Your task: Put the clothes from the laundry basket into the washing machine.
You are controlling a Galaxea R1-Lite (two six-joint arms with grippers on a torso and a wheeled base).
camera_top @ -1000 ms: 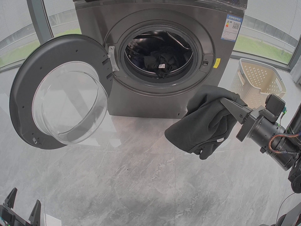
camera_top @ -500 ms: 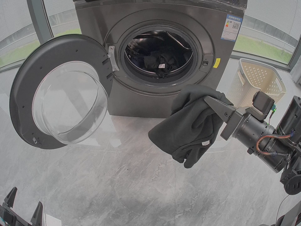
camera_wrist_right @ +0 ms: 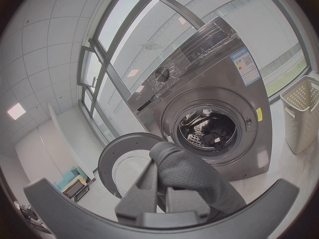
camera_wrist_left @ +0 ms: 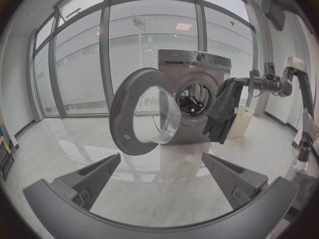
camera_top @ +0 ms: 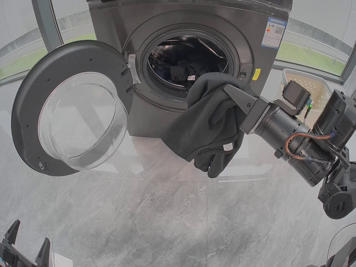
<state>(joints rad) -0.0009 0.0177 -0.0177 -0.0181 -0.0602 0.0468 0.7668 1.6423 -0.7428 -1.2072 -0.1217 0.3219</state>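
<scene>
My right gripper (camera_top: 230,89) is shut on a dark grey garment (camera_top: 207,125), which hangs down in front of the lower right rim of the washing machine (camera_top: 185,15) opening. In the right wrist view the garment (camera_wrist_right: 189,173) drapes over the shut fingers (camera_wrist_right: 143,190). Dark clothes (camera_top: 185,71) lie inside the drum (camera_wrist_right: 207,133). The machine's round door (camera_top: 70,108) stands wide open to the left. The cream laundry basket (camera_top: 319,88) stands right of the machine, partly hidden by my right arm. My left gripper (camera_wrist_left: 159,170) is open, low at the near left, holding nothing.
Grey marble floor (camera_top: 148,212) spreads in front of the machine. Large windows (camera_top: 22,26) run behind it. The open door juts out over the floor on the left side.
My right gripper has carried the garment up and to the left, from in front of the basket to the drum opening's lower right rim. The left gripper has stayed put.
</scene>
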